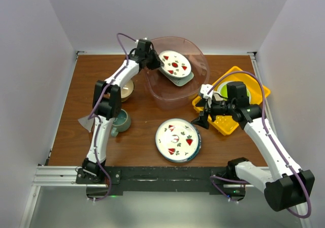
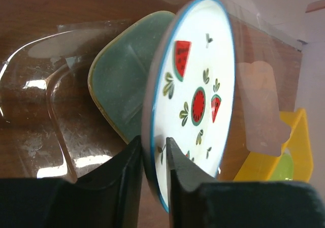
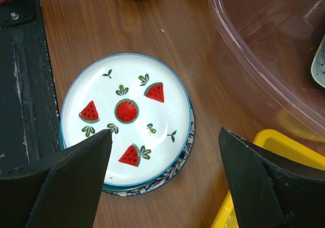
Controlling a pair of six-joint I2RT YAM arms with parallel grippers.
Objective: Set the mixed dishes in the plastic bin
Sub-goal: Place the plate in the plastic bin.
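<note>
White round watermelon-print plate [image 2: 198,86] inside translucent pinkish plastic bin [image 1: 200,60], leaning tilted on pale mint tray [image 2: 122,80], face up-rightward, left gripper [image 2: 152,149] jaws astride its rim, grip unclear, right gripper [image 3: 165,136] jaws wide apart, empty, above second watermelon plate [image 3: 124,121].

Plate [image 1: 174,63] on tray [image 1: 183,80] in bin [image 1: 156,92], stack [image 1: 177,139] in frt.

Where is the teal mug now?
In the top view, the teal mug stands on the table's left side, between the tan bowl and the near edge.
</note>
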